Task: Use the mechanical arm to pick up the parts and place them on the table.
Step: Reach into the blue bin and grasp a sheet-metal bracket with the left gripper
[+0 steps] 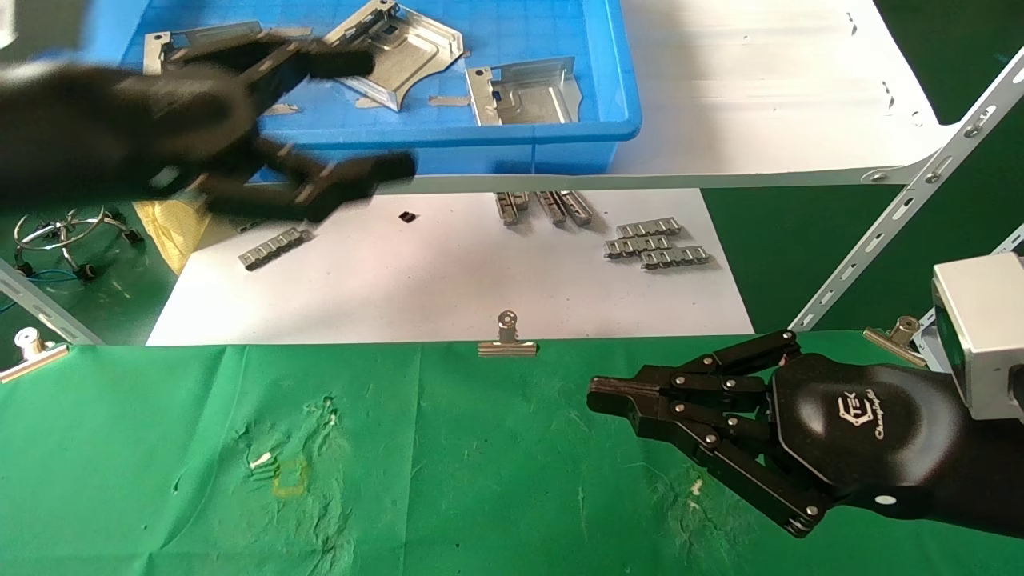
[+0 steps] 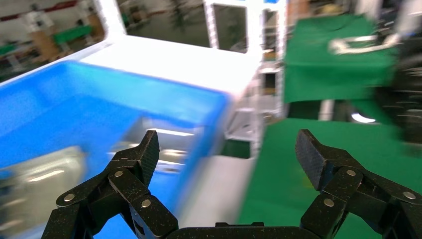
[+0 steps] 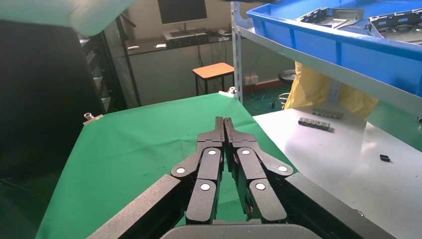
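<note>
Two parts (image 1: 404,50) (image 1: 524,92) beside gaping left claw (image 1: 376,116), empty.

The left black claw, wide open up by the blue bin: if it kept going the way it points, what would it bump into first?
Probably the blue plastic bin's front wall or rim. The open left gripper straddles that edge, one finger over the shiny metal trays inside, one outside. Motion blur leaves depth uncertain.

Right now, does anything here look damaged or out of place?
Yes: the green cloth is torn and scuffed in two spots, one patch at, another near the right gripper. A small black bit lies stray on the paper.
</note>
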